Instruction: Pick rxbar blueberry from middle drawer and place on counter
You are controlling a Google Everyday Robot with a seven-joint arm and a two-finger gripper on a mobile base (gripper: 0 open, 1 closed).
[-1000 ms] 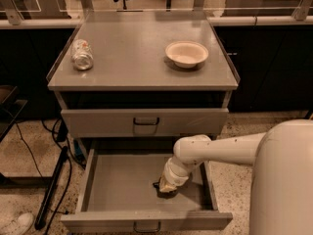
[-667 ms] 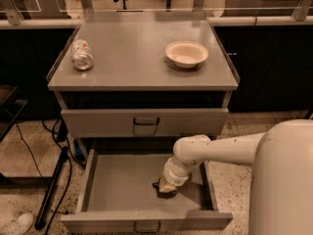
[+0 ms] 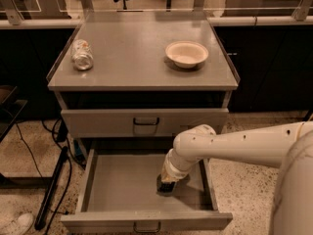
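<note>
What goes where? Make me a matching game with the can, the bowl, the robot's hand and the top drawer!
Things:
1. can
2. bowl
3. hand
4. top drawer

Places or states:
A. down inside the open drawer
B. left side of the counter
C. shut
D. right side of the counter

Pairs: 1-B, 2-D, 3-A, 4-C

A crushed silver can (image 3: 82,54) lies left and a round pale bowl (image 3: 186,53) right on the flat grey metal surface (image 3: 132,58). Below, in the pulled-out wide grey metal drawer (image 3: 122,190), the gripper (image 3: 167,186) sits right of middle.
</note>
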